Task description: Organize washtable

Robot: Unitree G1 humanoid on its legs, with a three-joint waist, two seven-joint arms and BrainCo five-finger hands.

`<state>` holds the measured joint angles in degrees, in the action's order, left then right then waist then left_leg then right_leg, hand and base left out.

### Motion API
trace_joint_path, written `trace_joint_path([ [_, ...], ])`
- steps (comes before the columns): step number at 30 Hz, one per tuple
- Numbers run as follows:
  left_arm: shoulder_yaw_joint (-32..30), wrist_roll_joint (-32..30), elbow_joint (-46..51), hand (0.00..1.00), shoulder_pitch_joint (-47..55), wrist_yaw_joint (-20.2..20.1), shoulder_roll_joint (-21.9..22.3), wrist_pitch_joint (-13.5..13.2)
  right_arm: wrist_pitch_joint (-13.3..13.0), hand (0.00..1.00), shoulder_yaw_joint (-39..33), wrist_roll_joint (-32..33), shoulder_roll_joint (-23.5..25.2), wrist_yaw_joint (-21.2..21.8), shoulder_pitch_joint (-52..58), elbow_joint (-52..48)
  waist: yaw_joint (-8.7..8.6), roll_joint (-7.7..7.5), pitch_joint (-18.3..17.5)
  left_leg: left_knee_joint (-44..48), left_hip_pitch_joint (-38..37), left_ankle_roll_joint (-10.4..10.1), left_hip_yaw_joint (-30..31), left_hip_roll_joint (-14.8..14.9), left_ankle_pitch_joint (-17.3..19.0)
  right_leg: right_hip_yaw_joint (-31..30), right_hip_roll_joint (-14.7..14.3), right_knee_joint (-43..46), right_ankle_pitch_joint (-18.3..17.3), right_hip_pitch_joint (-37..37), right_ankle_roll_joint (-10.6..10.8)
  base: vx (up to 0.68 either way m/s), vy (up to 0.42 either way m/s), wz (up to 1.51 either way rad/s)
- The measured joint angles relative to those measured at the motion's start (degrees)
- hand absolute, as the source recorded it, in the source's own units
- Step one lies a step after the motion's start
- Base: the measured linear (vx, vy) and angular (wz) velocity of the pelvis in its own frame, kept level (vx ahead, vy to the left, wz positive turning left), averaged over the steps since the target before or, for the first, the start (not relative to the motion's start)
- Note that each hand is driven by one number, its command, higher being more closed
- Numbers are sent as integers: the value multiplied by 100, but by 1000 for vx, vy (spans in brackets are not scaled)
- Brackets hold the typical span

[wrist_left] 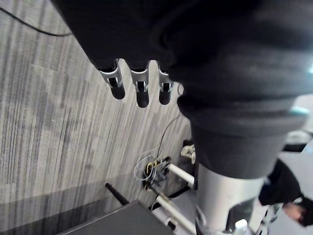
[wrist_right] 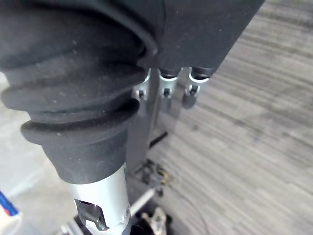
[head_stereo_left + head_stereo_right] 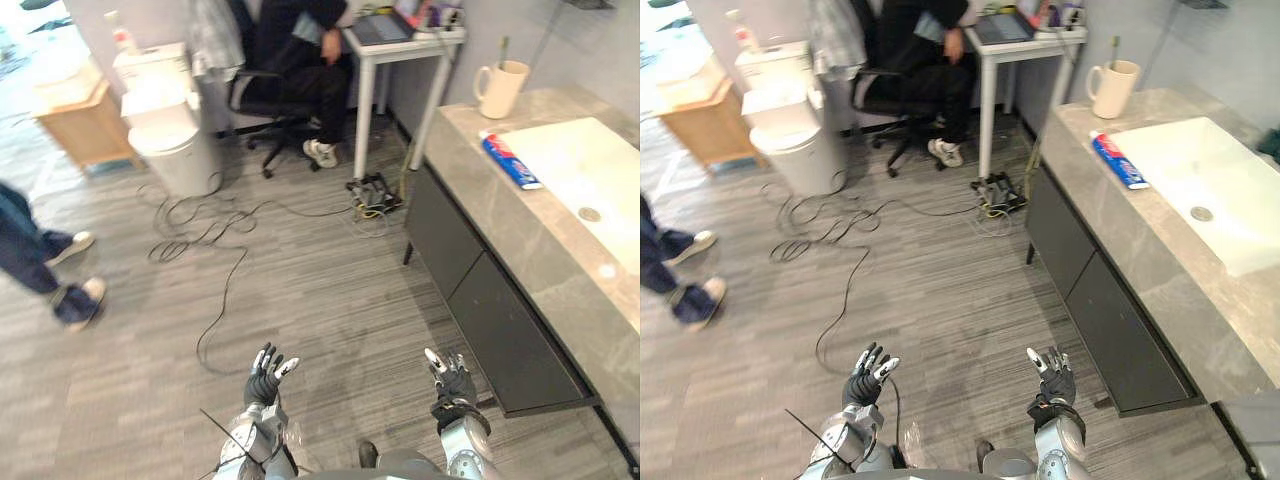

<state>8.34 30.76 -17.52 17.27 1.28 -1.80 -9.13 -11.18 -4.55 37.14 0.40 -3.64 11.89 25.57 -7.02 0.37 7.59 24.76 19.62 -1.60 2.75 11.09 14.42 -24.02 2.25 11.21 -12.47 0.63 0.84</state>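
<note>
Showing both hands low over a grey, fine-striped plank floor [image 3: 320,290]. The left hand [image 3: 265,378] has its fingers spread and straight, dark tips fanned upward. The right hand [image 3: 452,380] is spread the same way. In the left wrist view the silver fingers [image 1: 142,93] hang in a straight row above the floor grain, and the right wrist view shows the right hand's fingers [image 2: 188,95] likewise extended.

The washtable [image 3: 520,240] stands ahead and to the right of the right hand, well apart from it. It has a veined grey stone top over flat, dark matte cabinet fronts [image 3: 480,290]. Set into the top is a white rectangular basin [image 3: 590,170] with a round metal drain [image 3: 589,214].

At the counter's far end stands a cream, tapered mug [image 3: 498,88], upright, with a thin toothbrush [image 3: 503,50] sticking out of it. A flat blue, red and white toothpaste tube [image 3: 512,160] lies on the stone between mug and basin, along the basin's edge.

Far ahead of the left hand are a white toilet, loose black cables, a power strip [image 3: 372,192], and a seated person [image 3: 310,60] at a white desk [image 3: 400,45].
</note>
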Motion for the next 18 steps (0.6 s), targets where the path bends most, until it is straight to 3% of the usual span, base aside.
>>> trace_joint_path([
  [1, -4, 1, 105, 0, 38, -6, 21, -3, 0, 0, -16, 0, -35, -1, 37, 6, 6, 30, -12, -389, -36, -82, 405, 4, -52, -189, 15, 124, -148, -28, 81, 436, 631, -199],
  [2, -1, 3, 260, 0, 92, -23, 114, -4, -10, 0, -25, -2, -152, -1, 118, 18, 10, 179, -110, -1092, -170, -239, 1048, 103, -141, -625, -5, 347, -427, -176, 272, 407, 680, -208],
  [3, -43, 6, 278, 0, 133, -46, 162, -10, 27, 0, -91, -10, -156, -2, 140, 334, 5, 75, -214, -819, -298, -1133, 1137, -94, -614, -1033, 56, 555, -606, -292, 453, 383, 679, -196],
  [5, -119, 6, 409, 0, 150, -77, 15, -13, 60, 0, -112, -81, 115, 8, 323, 518, -55, -167, -295, 104, -247, -950, 1131, -422, 17, -1208, 25, 884, -508, -394, 466, 307, 501, -164],
  [6, -113, 10, 578, 0, 196, -132, -9, -16, 69, 0, -121, -141, 177, 16, 372, 583, 37, -281, -374, 619, -226, -969, 1141, -560, 71, -1620, 104, 801, -307, -440, 555, 305, 482, -180],
  [7, -97, 10, 612, 0, 213, -142, -34, -15, 75, 0, -119, -173, 183, 23, 347, 615, 50, -278, -384, 792, -241, -965, 995, -545, 72, -1727, 123, 728, -111, -468, 577, 320, 571, -221],
  [8, -49, 15, 641, 0, 195, -166, -105, -12, 75, 0, -120, -176, 186, 28, 246, 634, 7, -205, -442, 846, -315, -874, 589, -429, 107, -1806, 156, 556, 413, -613, 663, 200, 434, -203],
  [9, 39, 15, 707, 0, 164, -219, -181, -15, 68, 0, -115, -172, 190, 27, 157, 632, -26, -135, -509, 670, -382, -687, 180, -385, 60, -1840, 204, 435, 973, -838, 741, 176, 414, -192],
  [10, 84, 13, 741, 0, 99, -240, -217, -15, 58, 0, -107, -161, 195, 28, 121, 632, -28, -126, -508, 542, -451, -589, -23, -389, 0, -1826, 227, 427, 1233, -970, 741, 109, 358, -171],
  [11, 171, 15, 788, 0, -21, -247, -252, -14, 53, 0, -87, -46, 195, 52, 106, 632, -18, -102, -499, 208, -668, -403, -447, -405, -117, -1626, 285, 439, 1724, -1209, 731, 44, 292, -155],
  [12, 249, 14, 818, 0, -54, -251, -294, -15, 53, 0, -5, 69, 177, 97, 110, 632, -20, -15, -486, -100, -953, -227, -825, -404, -229, -1121, 296, 570, 2037, -1422, 674, 30, 287, -163],
  [14, 257, 13, 823, 0, -53, -251, -299, -18, 55, 0, 125, 110, 155, 167, 172, 636, -19, 83, -449, -442, -1335, -107, -1243, -400, -310, -94, 268, 945, 1726, -1694, 684, 21, 165, -118],
  [15, 268, 13, 822, 0, -51, -250, -286, -18, 55, 0, 136, 120, 155, 191, 186, 638, -3, 145, -444, -660, -1529, -103, -1490, -415, -313, 698, 283, 1186, 1435, -1842, 571, 26, 119, -132],
  [16, 282, 9, 818, 0, -17, -246, -283, -18, 57, 0, 138, 120, 154, 231, 156, 680, 11, 201, -446, -971, -1800, -48, -1934, -482, -353, 2110, 301, 1473, 1001, -2001, 249, 28, 106, -128],
  [17, 280, 7, 820, 0, -2, -244, -277, -18, 56, 0, 149, 119, 152, 233, 145, 680, 23, 200, -448, -1056, -1883, -44, -2089, -521, -358, 2633, 337, 1453, 929, -1987, 107, 72, 73, -127],
  [18, 279, 5, 824, 0, 24, -243, -255, -15, 55, 0, 184, 109, 147, 235, 130, 680, 62, 139, -475, -1172, -1981, -45, -2336, -655, -358, 3668, 407, 1176, 997, -1840, -145, 131, 31, -112],
])
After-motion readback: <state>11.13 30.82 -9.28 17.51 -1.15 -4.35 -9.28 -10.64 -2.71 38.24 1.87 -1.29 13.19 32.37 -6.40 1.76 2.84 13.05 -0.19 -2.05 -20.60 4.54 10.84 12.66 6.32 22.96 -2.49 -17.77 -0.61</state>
